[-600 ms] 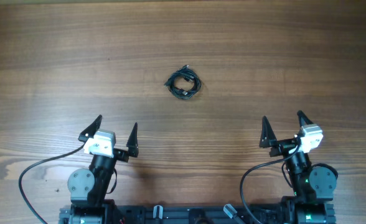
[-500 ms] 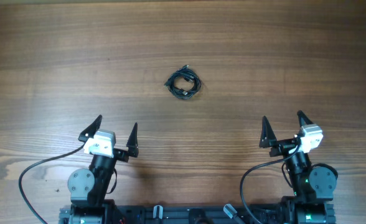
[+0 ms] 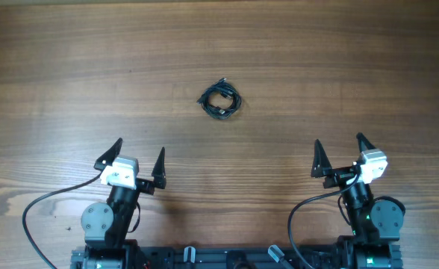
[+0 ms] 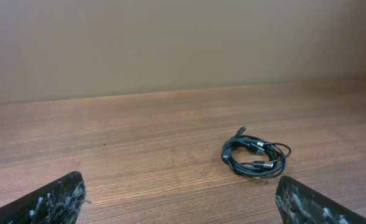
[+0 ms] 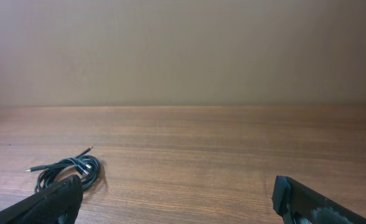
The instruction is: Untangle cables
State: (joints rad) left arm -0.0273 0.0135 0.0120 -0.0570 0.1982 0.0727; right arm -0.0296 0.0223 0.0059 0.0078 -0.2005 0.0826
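Observation:
A small coiled bundle of black cables (image 3: 219, 100) lies on the wooden table (image 3: 339, 67), near the middle. It shows in the left wrist view (image 4: 256, 158) ahead and to the right, and in the right wrist view (image 5: 66, 173) at the lower left, partly behind a fingertip. My left gripper (image 3: 137, 158) is open and empty near the front edge, well short of the bundle. My right gripper (image 3: 339, 153) is open and empty at the front right, also far from it.
The arms' own black supply cables (image 3: 36, 217) loop beside the bases at the front edge. A plain beige wall (image 4: 183, 43) stands behind the table's far edge.

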